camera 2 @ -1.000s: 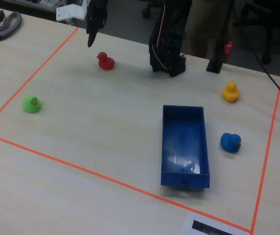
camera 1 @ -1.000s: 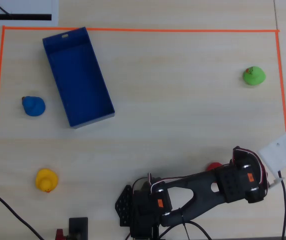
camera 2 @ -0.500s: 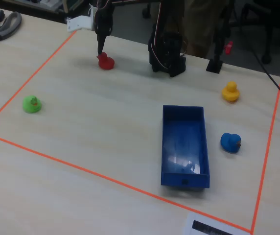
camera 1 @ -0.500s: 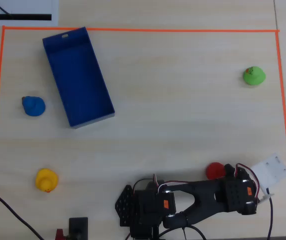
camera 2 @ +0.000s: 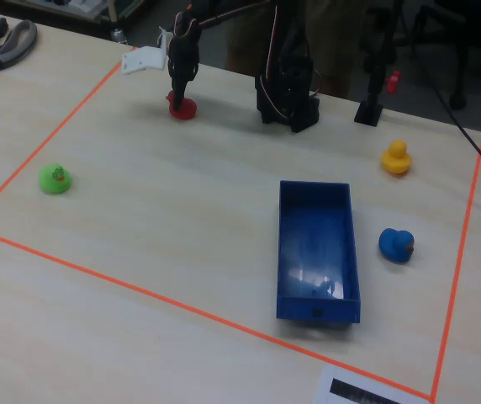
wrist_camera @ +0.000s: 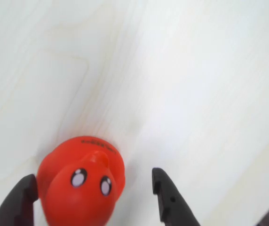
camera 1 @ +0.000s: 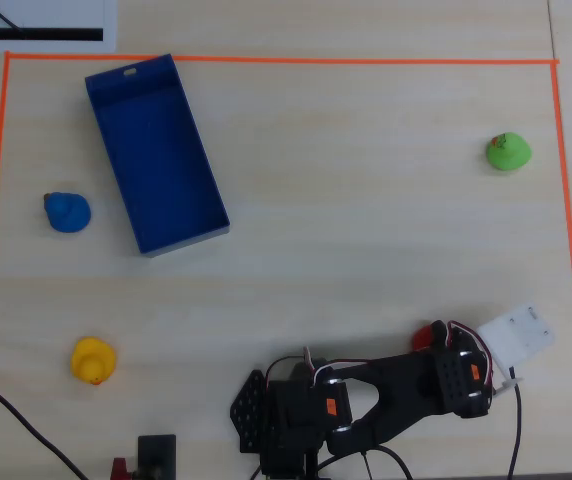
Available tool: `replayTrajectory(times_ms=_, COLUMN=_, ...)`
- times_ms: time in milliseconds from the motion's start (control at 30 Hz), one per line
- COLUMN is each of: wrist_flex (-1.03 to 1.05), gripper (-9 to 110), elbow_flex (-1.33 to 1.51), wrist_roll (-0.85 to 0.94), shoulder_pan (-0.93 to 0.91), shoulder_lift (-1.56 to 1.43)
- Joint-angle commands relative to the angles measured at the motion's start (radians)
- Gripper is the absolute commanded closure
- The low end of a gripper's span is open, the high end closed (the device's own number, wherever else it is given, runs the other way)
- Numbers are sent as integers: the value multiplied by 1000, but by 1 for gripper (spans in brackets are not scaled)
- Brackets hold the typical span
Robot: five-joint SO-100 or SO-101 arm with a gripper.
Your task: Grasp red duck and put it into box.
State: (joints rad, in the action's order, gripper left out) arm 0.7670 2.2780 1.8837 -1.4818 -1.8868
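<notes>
The red duck [wrist_camera: 80, 183] sits on the table between my gripper's [wrist_camera: 93, 178] black fingers in the wrist view. The left finger [wrist_camera: 21, 197] is at the duck's side; the right finger [wrist_camera: 165, 195] stands apart from it. The jaws are open. In the overhead view the duck [camera 1: 426, 335] peeks out from under the arm at the lower right. In the fixed view the gripper [camera 2: 180, 97] points down onto the duck [camera 2: 182, 108]. The deep-blue box [camera 1: 156, 150] lies empty at the upper left of the overhead view, far from the gripper; it also shows in the fixed view [camera 2: 316, 244].
A green duck [camera 1: 508, 152] sits at the upper right, a blue duck [camera 1: 67, 212] left of the box, and a yellow duck [camera 1: 93, 360] at the lower left. Orange tape [camera 1: 266, 60] borders the work area. The arm's base [camera 1: 296, 415] stands at the bottom.
</notes>
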Motion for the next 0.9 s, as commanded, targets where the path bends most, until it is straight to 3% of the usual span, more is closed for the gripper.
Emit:
replayTrajectory(times_ms=0, wrist_flex=-38, gripper=68, elbow_flex=5, wrist_roll=-15, shoulder_pan=14, shoulder_lift=-2)
replayTrajectory(times_ms=500, wrist_flex=-169, gripper=70, elbow_flex=135, wrist_roll=-31, shoulder_pan=40, shoulder_lift=11)
replayTrajectory(times_ms=600, wrist_flex=-170, gripper=81, elbow_flex=161, wrist_roll=-31, shoulder_pan=44, shoulder_lift=11)
replayTrajectory(times_ms=667, wrist_flex=-170, gripper=100, elbow_flex=178, wrist_roll=-41, shoulder_pan=54, shoulder_lift=9)
replayTrajectory(times_ms=867, wrist_flex=-161, gripper=101, elbow_flex=163, wrist_roll=-133, shoulder_pan=89, shoulder_lift=0)
